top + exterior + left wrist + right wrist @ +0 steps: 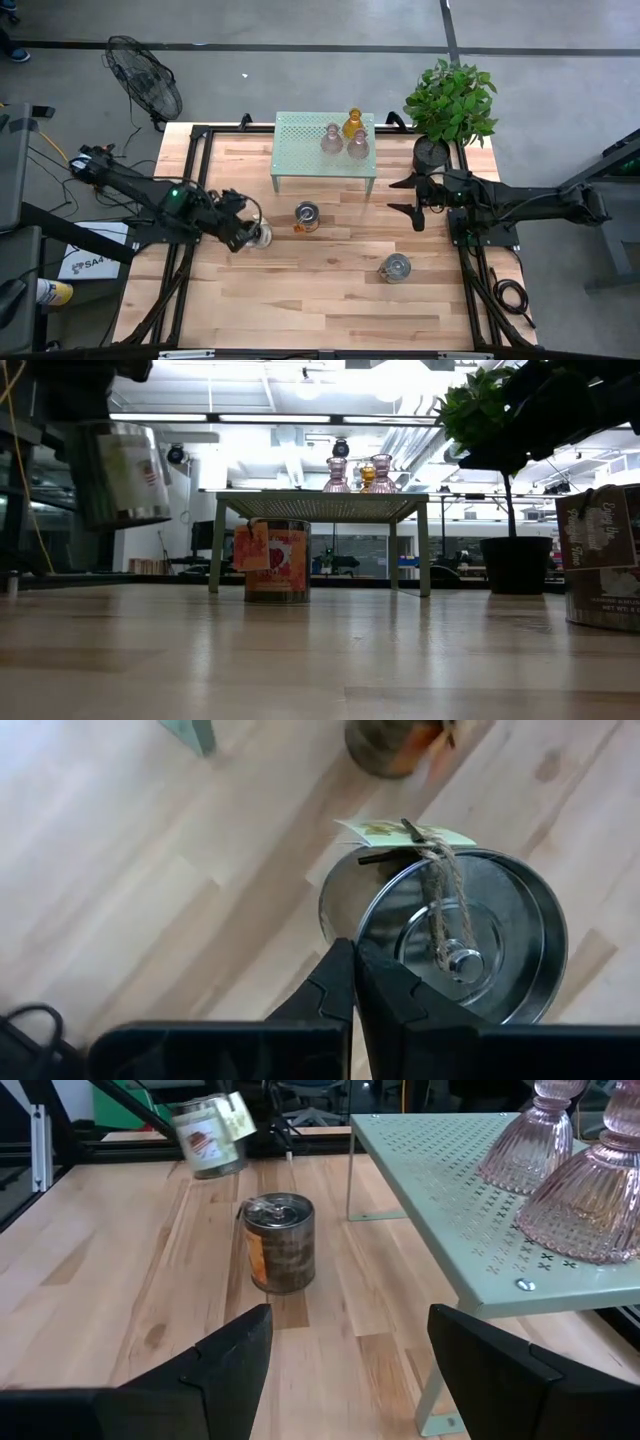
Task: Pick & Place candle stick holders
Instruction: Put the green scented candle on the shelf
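Observation:
My left gripper (244, 232) is shut on a shiny silver candle stick holder (470, 950), a tin cup with twine and a paper tag, held above the table's left half (125, 472). A second silver holder (307, 213) with an orange label stands on the table in front of the mint-green stand (300, 165). A third (395, 267) stands nearer the front right. Two pinkish glass holders (331, 140) (358, 146) and an amber one (353, 123) stand on the stand. My right gripper (405, 196) hovers open at the right, fingers pointing toward the stand's right end. My left gripper's fingertips (340, 982) close on the silver holder's rim (338, 908) at the side toward the arm, slanting down from the table's left. Whether one finger is inside the cup is hidden by the fingers. The holder hangs lifted clear of the table, slightly tilted.
A green plant in a black pot (450, 105) stands at the far right corner, close behind my right arm. A floor fan (145, 75) stands beyond the table's far left corner. Bare wood lies along the table's near half.

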You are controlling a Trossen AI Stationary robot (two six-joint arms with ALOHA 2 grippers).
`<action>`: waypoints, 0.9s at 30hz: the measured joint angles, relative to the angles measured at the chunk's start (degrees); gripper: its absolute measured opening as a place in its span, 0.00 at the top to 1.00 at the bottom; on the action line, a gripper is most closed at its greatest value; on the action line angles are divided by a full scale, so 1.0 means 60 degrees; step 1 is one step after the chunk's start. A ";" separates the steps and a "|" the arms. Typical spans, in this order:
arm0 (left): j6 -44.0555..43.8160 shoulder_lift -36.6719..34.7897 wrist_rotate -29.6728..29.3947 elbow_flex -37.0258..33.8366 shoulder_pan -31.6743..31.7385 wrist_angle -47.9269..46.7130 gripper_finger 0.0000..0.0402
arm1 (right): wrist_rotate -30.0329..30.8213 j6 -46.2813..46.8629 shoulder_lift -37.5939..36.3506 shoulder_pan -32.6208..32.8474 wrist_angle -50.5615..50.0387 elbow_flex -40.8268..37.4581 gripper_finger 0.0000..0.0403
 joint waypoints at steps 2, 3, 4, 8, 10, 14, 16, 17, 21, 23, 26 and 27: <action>0.0553 -0.0181 0.0017 0.0020 0.0473 -0.0021 1.00 | 0.0000 0.0072 0.0002 -0.0002 -0.0003 0.0000 0.35; 0.0851 -0.0233 0.0067 0.0114 0.0747 -0.0113 1.00 | 0.0000 0.0107 0.0002 -0.0002 -0.0004 0.0000 0.35; 0.1170 -0.0260 0.0127 0.0249 0.1032 -0.0182 1.00 | -0.0003 0.0158 0.0002 -0.0002 -0.0004 0.0000 0.35; 0.2489 -0.0260 0.0191 0.1348 0.2091 -0.0662 1.00 | 0.0000 0.0189 0.0002 -0.0002 -0.0049 0.0000 0.35; 0.3186 -0.0186 0.0194 0.1971 0.2579 -0.0810 1.00 | 0.0000 0.0209 0.0002 -0.0002 -0.0051 0.0000 0.35; 0.4415 0.0057 0.0256 0.3154 0.3602 -0.1180 1.00 | 0.0122 0.0201 0.0002 -0.0002 -0.0051 0.0000 0.35; 0.5008 0.0212 0.0254 0.3645 0.4111 -0.1329 1.00 | 0.0345 0.0198 0.0002 -0.0002 -0.0051 0.0000 0.35; 0.5329 0.0331 0.0256 0.3883 0.4381 -0.1333 1.00 | 0.0408 0.0198 0.0002 -0.0002 -0.0051 0.0000 0.35; 0.6673 0.0896 0.0592 0.4720 0.5564 -0.1126 1.00 | 0.0426 0.0239 0.0002 -0.0002 -0.0019 0.0000 0.35; 0.7283 0.1265 0.0779 0.5107 0.6163 -0.1051 1.00 | 0.0425 0.0322 0.0002 -0.0002 -0.0018 0.0000 0.35; 0.8159 0.1964 0.1049 0.5665 0.7078 -0.1025 1.00 | 0.0426 0.0483 0.0002 -0.0002 -0.0018 0.0000 0.35; 0.8443 0.2211 0.1208 0.5844 0.7395 -0.1006 1.00 | 0.0426 0.0493 0.0002 -0.0002 -0.0018 0.0000 0.35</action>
